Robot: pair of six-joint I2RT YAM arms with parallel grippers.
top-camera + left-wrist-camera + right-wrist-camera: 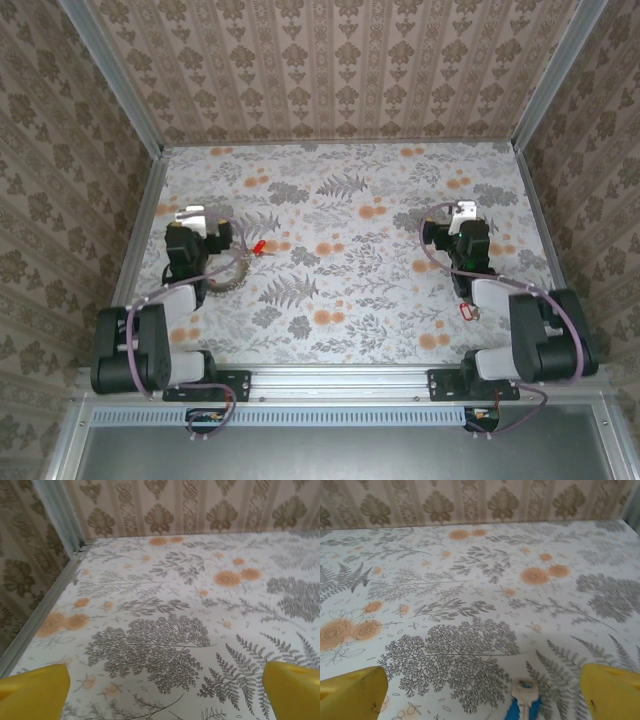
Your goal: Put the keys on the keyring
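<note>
The table [340, 210] wears a pale cloth printed with grey ferns, leaves and orange blooms. Behind the table rises a back wall [340, 70] papered in beige stripes with brown damask motifs. The same paper covers the left wall [50, 170] and the right wall [595, 150] flanking the table. Silvery metal posts [112, 78] climb from the table's far corners, and a metal strip [35, 615] edges its left side. Along the table's near edge lies a ridged aluminium rail [340, 378], with a flat grey panel [340, 450] below it. Soft, even light falls across the table
</note>
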